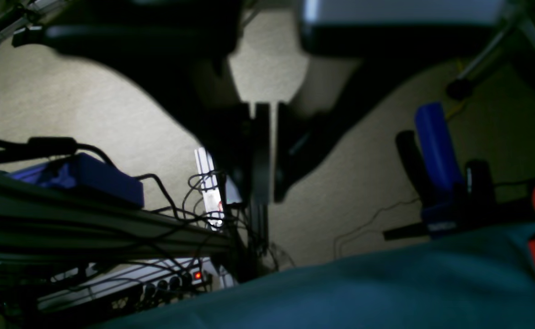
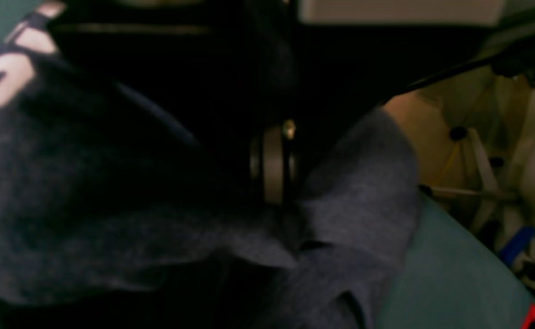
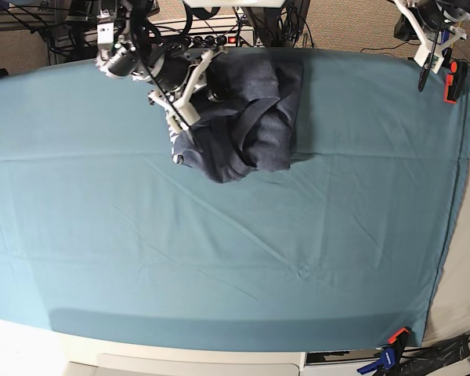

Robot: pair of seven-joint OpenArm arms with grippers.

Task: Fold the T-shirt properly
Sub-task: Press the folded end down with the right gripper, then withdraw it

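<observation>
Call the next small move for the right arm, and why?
Probably lift and drag toward the table's open middle: the right gripper is shut on the T-shirt, which lies bunched at the far edge of the teal cloth, nowhere near flat.

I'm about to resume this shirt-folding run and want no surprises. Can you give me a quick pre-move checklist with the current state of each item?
1. T-shirt on the teal cloth: ok.
2. T-shirt spread flat for folding: not ok, bunched in a heap at the far edge.
3. Right gripper at the shirt: ok, jaws shut.
4. Right gripper actually holding fabric: cannot tell.
5. Left gripper clear of the shirt: ok, parked at the table corner.
6. Cloth clamp in place: ok.
</observation>
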